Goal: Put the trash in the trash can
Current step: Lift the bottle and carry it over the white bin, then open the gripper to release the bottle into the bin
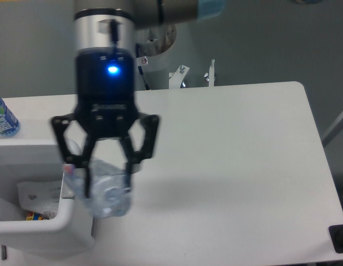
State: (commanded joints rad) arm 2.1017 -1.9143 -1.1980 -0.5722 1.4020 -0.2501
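My gripper [107, 180] hangs over the left part of the white table, its black fingers shut on a clear plastic bottle [107, 197]. The bottle is held near the right rim of the white trash can [55, 221], which stands at the lower left. A bit of red-blue label shows at the bottle's left end [68, 170]. Inside the can lies a crumpled whitish plastic wrapper [38, 194] with other scraps. The bottle's cap is hidden.
A bottle with a blue and white label [4, 119] stands at the far left edge behind the can. The arm's base and mounting brackets [179, 75] are at the table's back edge. A black object [340, 238] sits at the lower right corner.
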